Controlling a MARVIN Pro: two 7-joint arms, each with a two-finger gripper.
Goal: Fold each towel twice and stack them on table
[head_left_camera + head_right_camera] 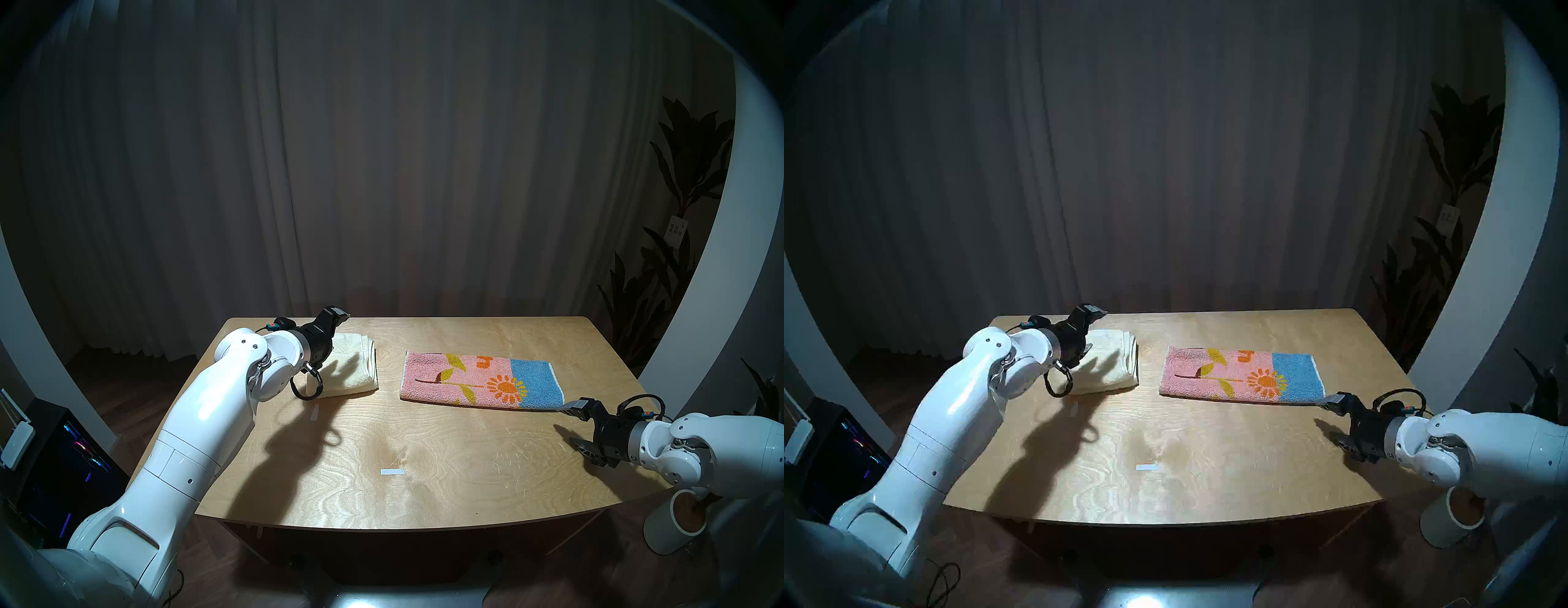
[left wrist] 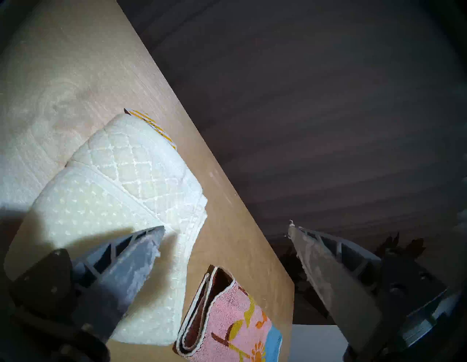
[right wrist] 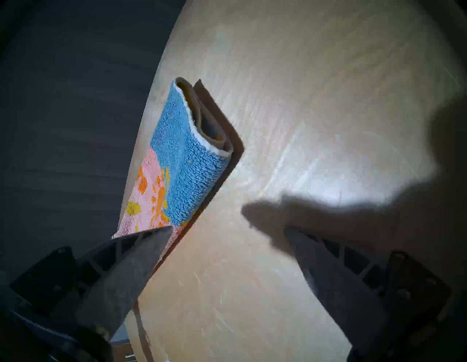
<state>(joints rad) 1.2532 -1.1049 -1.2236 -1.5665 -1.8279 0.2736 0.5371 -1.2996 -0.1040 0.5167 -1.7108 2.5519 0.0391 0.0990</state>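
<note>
Premises: staged indoor robot test room, dimly lit. Evidence: plywood table [image 1: 445, 458] bearing white tape marks [image 1: 392, 471]; heavy grey curtain [image 1: 382, 170] across the rear; potted plant [image 1: 679, 212] at right; lit computer case [image 1: 63, 463] on wood floor at left

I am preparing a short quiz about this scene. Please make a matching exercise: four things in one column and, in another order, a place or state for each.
1. cream towel
2. pink and blue towel
3. left gripper
4. white tape strip

A. open, above the cream towel
B. folded into a long strip, table's right half
C. bare wood near the front edge
D. folded thick, far left of the table

Pairs: 1-D, 2-B, 3-A, 4-C
</note>
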